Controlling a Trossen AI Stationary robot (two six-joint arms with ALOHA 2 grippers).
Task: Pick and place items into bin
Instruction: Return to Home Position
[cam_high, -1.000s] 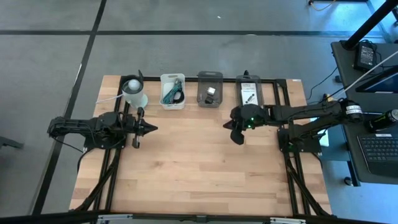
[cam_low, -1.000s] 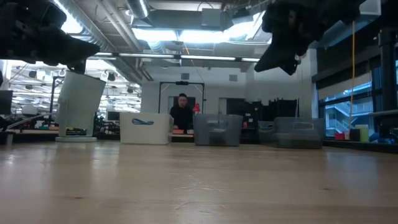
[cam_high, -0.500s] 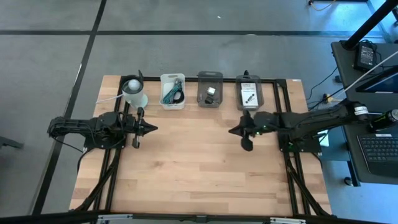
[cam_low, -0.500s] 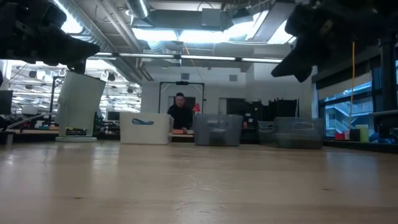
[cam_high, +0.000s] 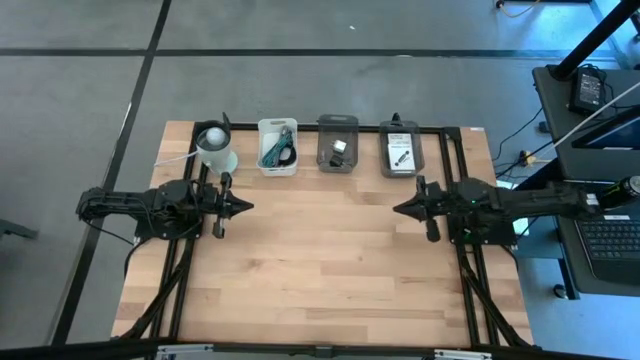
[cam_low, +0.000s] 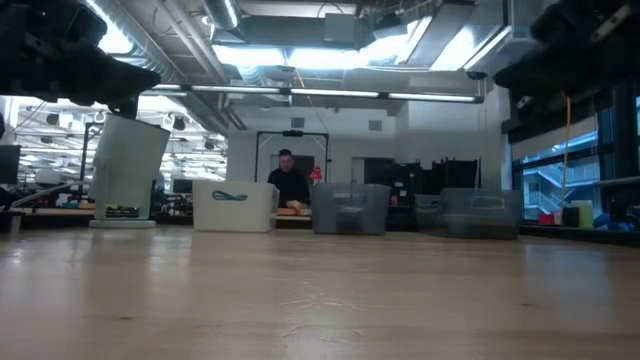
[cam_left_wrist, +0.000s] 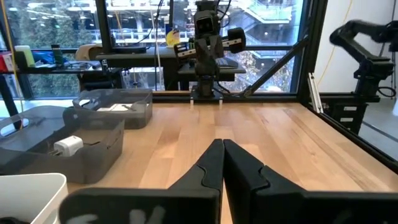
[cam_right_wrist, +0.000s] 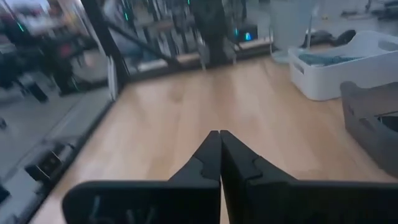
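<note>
High view: we find the items (cam_high: 277, 152) in bins (cam_high: 338, 119) at twelve o'clock, none loose on the worktop (cam_high: 320, 270).
Hands: left hand (cam_high: 248, 207) at nine o'clock, right hand (cam_high: 398, 209) at three, both clenched empty (fingers pressed together).
Remaining: nothing, we judge.

Your desk (cam_high: 320, 270) is pale wood in planks, smooth, with a soft satin sheen that picks up the ceiling lights in the low view. The frame (cam_left_wrist: 261, 95) round it looks like matt black metal. The white bin (cam_high: 277, 171) is smooth opaque plastic; the middle bin (cam_high: 338, 119) and end bin (cam_high: 400, 124) are smoky, see-through plastic. The left end effector (cam_high: 243, 207) and right end effector (cam_high: 400, 209) are matt black, plastic by the look. The floor (cam_high: 300, 75) is smooth grey concrete.
</note>
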